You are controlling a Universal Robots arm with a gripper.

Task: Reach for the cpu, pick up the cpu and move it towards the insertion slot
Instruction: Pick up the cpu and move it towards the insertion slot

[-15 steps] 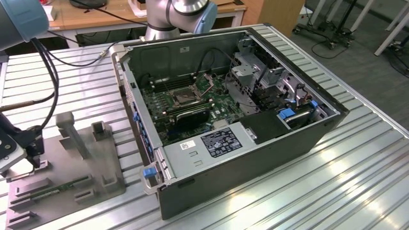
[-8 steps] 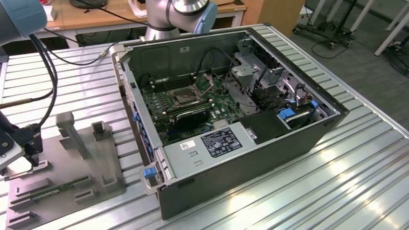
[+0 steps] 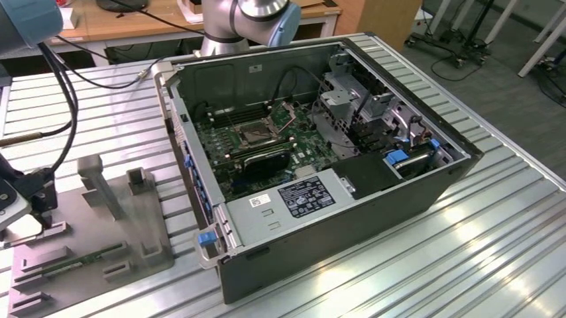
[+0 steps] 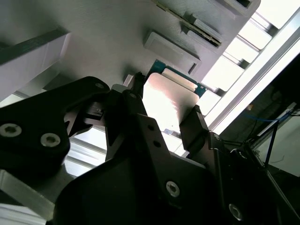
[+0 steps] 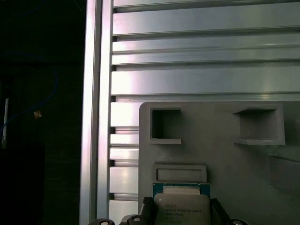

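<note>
There is one cpu [image 4: 169, 96] [image 5: 182, 211]. It is a small pale square with a green rim. It is between the two fingers [image 4: 197, 125] [image 5: 216, 214] of the gripper [image 4: 166, 105] [image 5: 181, 216]. The fingers are shut tight on two of its sides. I cannot tell if it is lifted.

The cpu is over one gray plate [image 3: 89, 255] [image 4: 108, 28] [image 5: 225, 154]. Just past the cpu there is one low raised block [image 5: 180, 172]. Past that there are two raised U-shaped holders on the plate. One green memory stick [image 3: 75, 262] lies on the plate too.

The plate lies on the bench [image 3: 460, 252] [image 5: 201, 47], close to the bench's side edge. Past the plate the bench is bare shiny strips.

The one insertion slot [image 3: 256, 136] is well apart from the plate. It is inside the open computer case [image 3: 354, 218], at the exterior view's right of the plate. The case walls stand up all around the slot, and the top is open.
</note>
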